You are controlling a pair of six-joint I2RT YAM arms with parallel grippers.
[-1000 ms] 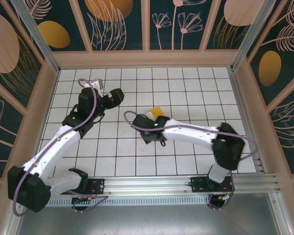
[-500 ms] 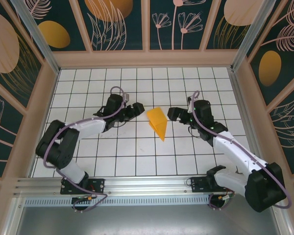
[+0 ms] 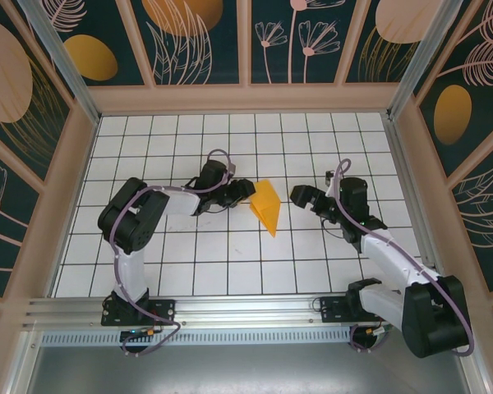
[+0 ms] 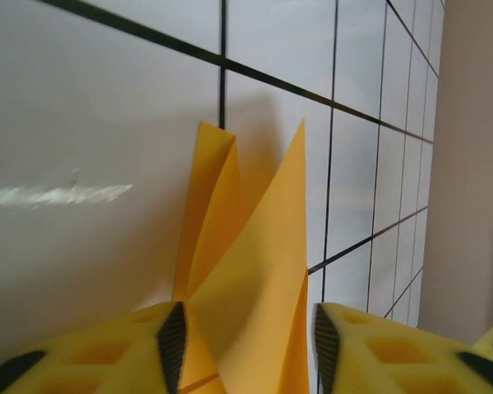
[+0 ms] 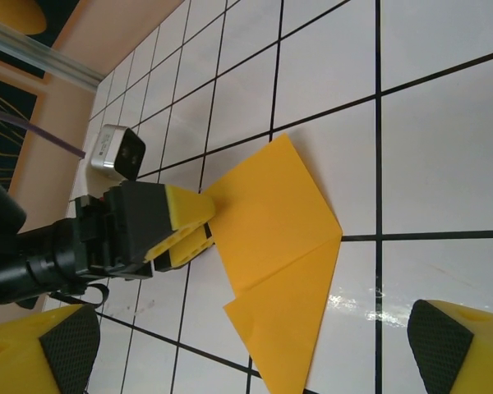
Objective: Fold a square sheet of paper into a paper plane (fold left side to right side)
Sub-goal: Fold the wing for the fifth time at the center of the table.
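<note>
Wedge of thin bright orange folded paper [image 3: 265, 205] lies mid-bench on the white gridded bench [image 3: 230, 263], with its tip pointing to 6 o'clock. The left claw [image 3: 245, 191] meets its 9 o'clock edge, jaws spread around raised flaps. The right claw [image 3: 300, 195] is near at 3 o'clock, gaping wide and clear of the paper.

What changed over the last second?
Left gripper swung in from the far left to the orange paper and now sits open around its left edge. Right gripper pulled back right off the paper, open. The paper stayed roughly where it was.
</note>
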